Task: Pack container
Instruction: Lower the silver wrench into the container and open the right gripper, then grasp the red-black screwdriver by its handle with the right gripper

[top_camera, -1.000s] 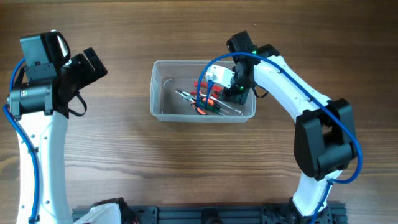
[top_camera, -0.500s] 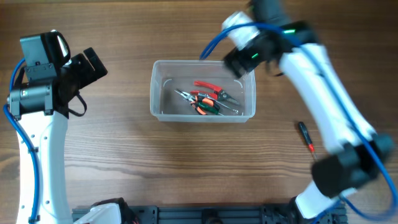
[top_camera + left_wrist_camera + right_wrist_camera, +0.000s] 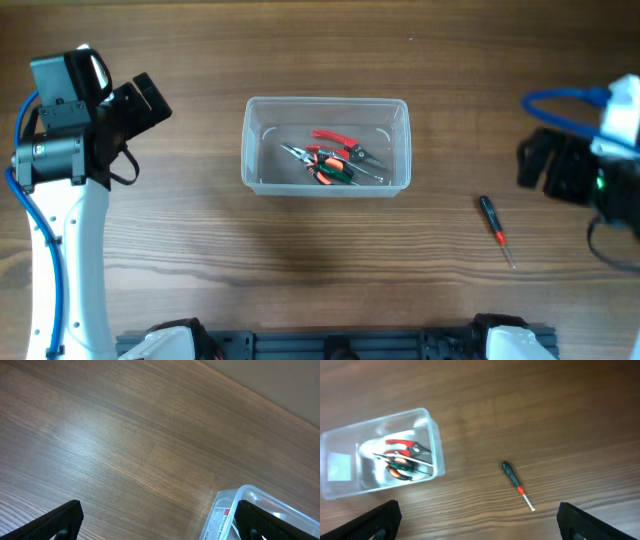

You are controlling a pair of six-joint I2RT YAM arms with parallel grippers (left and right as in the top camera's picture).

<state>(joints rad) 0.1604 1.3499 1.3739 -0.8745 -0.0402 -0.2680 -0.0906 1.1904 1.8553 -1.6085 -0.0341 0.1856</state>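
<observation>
The container (image 3: pixel 256 150) is a clear rectangular tub in the middle of the table. It holds red-handled pliers (image 3: pixel 335 138) and a tangle of orange- and green-handled tools (image 3: pixel 330 173). A black-handled screwdriver (image 3: pixel 493 222) lies on the wood to its right. My right gripper (image 3: pixel 545 165) hovers open at the far right, above and right of the screwdriver (image 3: pixel 516 483), with nothing between its fingers (image 3: pixel 375 522). My left gripper (image 3: pixel 140 105) stands open and empty left of the tub, whose corner (image 3: pixel 222 517) shows by its right finger (image 3: pixel 270 520).
The right wrist view looks down on the container (image 3: pixel 340 467) at its left with the red pliers (image 3: pixel 405 445) inside. Bare wooden table lies around the tub. A black rail (image 3: pixel 330 345) runs along the front edge.
My right gripper has opened, lifted out of the container and swung to the far right. The tools stay in the tub. The left arm has not moved.
</observation>
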